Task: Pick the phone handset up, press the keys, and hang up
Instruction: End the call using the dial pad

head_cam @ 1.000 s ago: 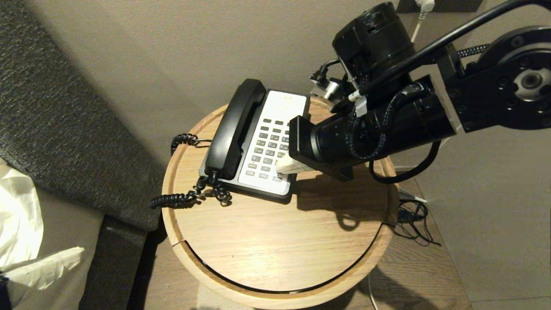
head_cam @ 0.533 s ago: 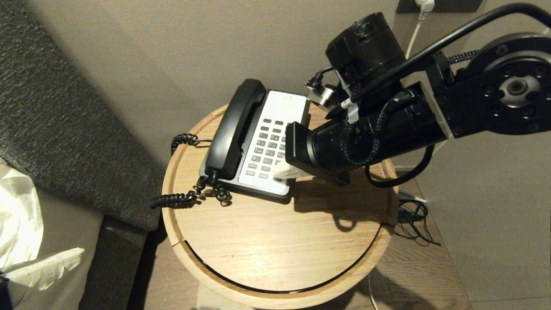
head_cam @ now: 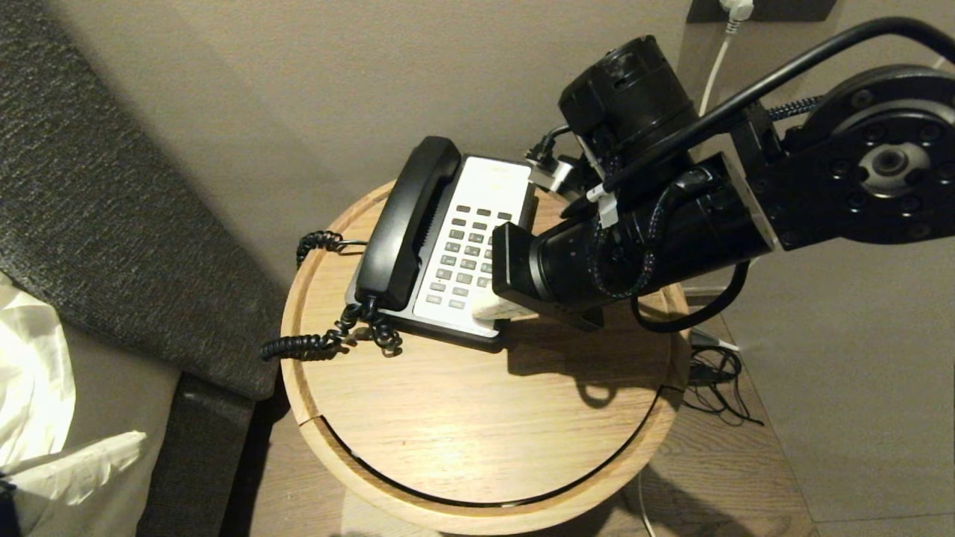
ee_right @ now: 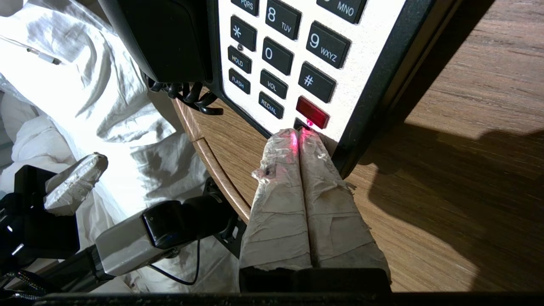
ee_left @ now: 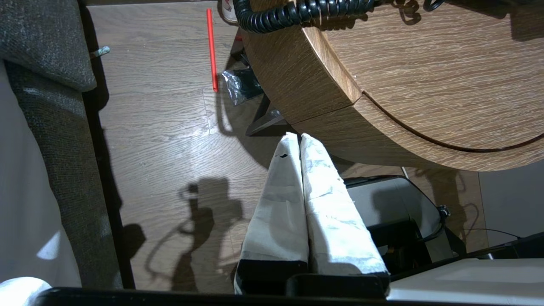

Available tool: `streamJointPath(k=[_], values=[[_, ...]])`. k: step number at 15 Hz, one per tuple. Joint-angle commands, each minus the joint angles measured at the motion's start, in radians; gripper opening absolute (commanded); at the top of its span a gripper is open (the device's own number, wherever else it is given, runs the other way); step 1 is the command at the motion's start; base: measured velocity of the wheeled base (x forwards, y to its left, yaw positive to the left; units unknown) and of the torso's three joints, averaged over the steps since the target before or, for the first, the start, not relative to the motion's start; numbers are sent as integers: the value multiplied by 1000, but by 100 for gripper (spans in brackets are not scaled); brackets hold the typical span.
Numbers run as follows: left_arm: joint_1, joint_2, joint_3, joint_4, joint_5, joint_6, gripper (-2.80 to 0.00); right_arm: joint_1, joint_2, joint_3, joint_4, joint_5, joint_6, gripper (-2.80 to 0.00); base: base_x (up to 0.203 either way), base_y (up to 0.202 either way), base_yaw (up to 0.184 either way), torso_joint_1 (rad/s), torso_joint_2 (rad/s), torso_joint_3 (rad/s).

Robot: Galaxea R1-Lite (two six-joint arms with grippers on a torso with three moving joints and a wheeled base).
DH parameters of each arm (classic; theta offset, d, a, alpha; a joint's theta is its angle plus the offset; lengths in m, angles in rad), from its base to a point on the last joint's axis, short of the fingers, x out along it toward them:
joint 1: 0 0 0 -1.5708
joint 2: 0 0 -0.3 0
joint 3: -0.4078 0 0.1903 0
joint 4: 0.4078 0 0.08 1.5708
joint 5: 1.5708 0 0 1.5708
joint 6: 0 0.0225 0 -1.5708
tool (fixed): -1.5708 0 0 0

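The black phone handset (head_cam: pixel 406 224) lies in its cradle on the left side of the phone base (head_cam: pixel 462 339), its coiled cord (head_cam: pixel 321 339) trailing off the table's left edge. The keys (head_cam: pixel 466 253) sit in rows on the white faceplate; they also show in the right wrist view (ee_right: pixel 278 55). My right gripper (head_cam: pixel 481 306) is shut and empty, its taped tips (ee_right: pixel 297 135) resting on the faceplate's near corner, just below a lit red key (ee_right: pixel 312 112). My left gripper (ee_left: pixel 295 138) is shut and empty, parked low beside the table over the floor.
The phone stands on a round wooden table (head_cam: pixel 477 425) with a raised rim. A grey upholstered seat (head_cam: pixel 112 224) and white cloth (head_cam: pixel 30 373) lie to the left. Cables (head_cam: pixel 716 380) lie on the floor to the right. The wall is close behind.
My right arm has shifted a little left and toward me, sliding the shut tips down the keypad to the faceplate's near corner. The handset has not moved.
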Motion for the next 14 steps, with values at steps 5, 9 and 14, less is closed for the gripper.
streamJointPath(k=[5,9,14], values=[[0,0,2,2,1,-2,-280,0,-9,-8,8,-3,6,-280,0,0,0,0,0,0],[0,0,10,2,-11,-3,-280,13,-51,-12,26,-1,13,-280,0,0,0,0,0,0],[0,0,10,2,-11,-3,-280,14,-48,-18,23,0,13,-280,0,0,0,0,0,0]])
